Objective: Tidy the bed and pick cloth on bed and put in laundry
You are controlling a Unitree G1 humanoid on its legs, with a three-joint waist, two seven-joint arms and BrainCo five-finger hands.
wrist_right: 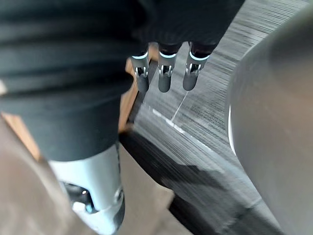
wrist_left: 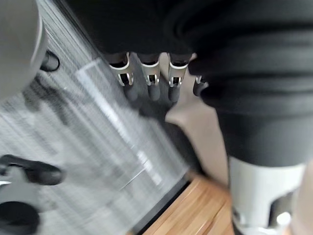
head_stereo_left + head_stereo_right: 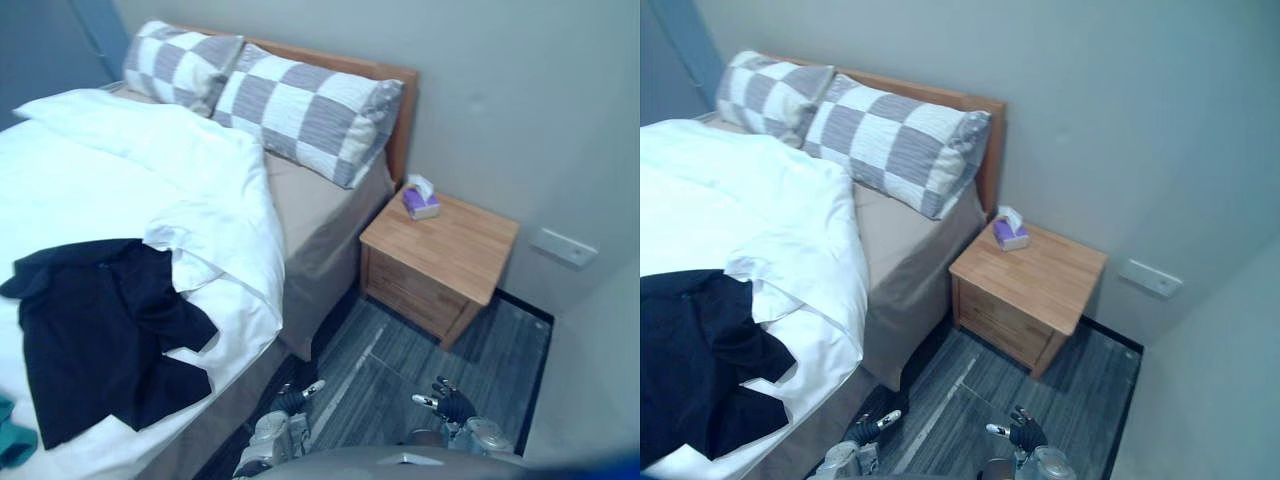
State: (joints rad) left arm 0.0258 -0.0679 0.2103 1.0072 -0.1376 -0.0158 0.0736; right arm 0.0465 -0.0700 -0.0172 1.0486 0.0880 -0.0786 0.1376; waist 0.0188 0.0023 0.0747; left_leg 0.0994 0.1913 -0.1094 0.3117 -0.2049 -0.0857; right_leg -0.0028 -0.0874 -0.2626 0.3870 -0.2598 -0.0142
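Soft, even light is filling the room. The white duvet [image 3: 130,190] is glaring, its folds washing out across the bed [image 3: 310,215]. Shade is pooling on the floor [image 3: 400,360] between bed and nightstand [image 3: 445,245], and a pale sheen is streaking the boards.

A dark navy garment [image 3: 110,330] is spread crumpled over the rumpled white duvet [image 3: 130,170], at eight o'clock on the bed [image 3: 310,210].

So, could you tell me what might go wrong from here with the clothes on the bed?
The dark garment lies spread on the rumpled white duvet, so a grasp may pinch both and drag the duvet. The teal cloth, half out of view, is easy to miss. The right hand hangs clear of the nightstand and should not knock it when rising.
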